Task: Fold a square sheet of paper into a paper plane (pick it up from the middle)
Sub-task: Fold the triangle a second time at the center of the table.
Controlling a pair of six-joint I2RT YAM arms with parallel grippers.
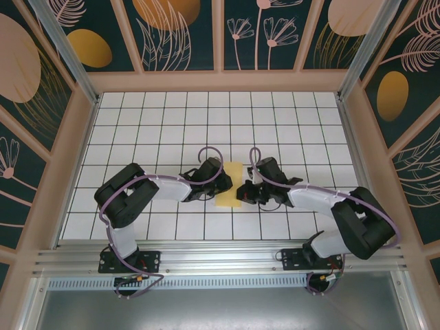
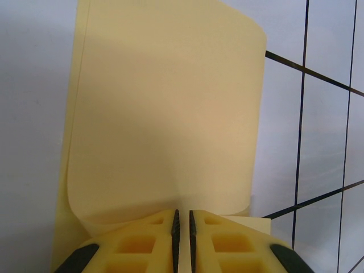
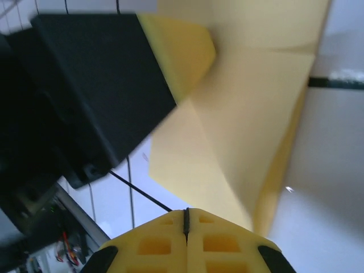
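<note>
The square sheet of paper is pale yellow and lies partly folded as a narrow strip on the tiled table between my two grippers. In the left wrist view the sheet of paper loops up in a soft curl from my left gripper, whose jaws are over its near edge with a thin slit between them. My left gripper is at the strip's left side. My right gripper is at its right side. Its jaws are shut on the creased paper.
White grid tiles cover the table inside a wooden-framed enclosure with patterned walls. The left gripper's black body sits close above the paper in the right wrist view. An aluminium rail runs along the near edge.
</note>
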